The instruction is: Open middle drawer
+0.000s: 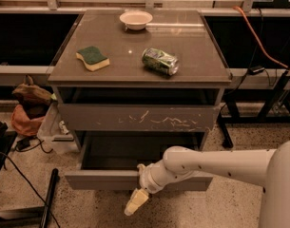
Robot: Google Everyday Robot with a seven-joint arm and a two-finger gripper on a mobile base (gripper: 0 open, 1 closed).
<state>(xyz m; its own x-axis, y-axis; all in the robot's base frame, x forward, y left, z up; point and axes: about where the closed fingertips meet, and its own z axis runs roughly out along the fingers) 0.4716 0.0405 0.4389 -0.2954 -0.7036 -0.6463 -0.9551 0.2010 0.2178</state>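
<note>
The middle drawer (97, 179), with a wide plain grey-brown front, stands pulled out well beyond the cabinet, and its dark inside shows. Above it is the taller drawer front (135, 117) with white scratches, which is closed. My gripper (137, 199) is at the front of the middle drawer, just right of its centre. It points down and to the left over the drawer's front face. My white arm (216, 163) reaches in from the lower right. The lowest drawer is hidden under the open one.
On the cabinet top lie a green-and-yellow sponge (92, 58), a crushed green can (159, 61) and a white bowl (136, 19). A bag (28, 108) and cables lie on the floor at the left. A dark pole (48, 196) lies at the lower left. Rack legs (273, 103) stand at the right.
</note>
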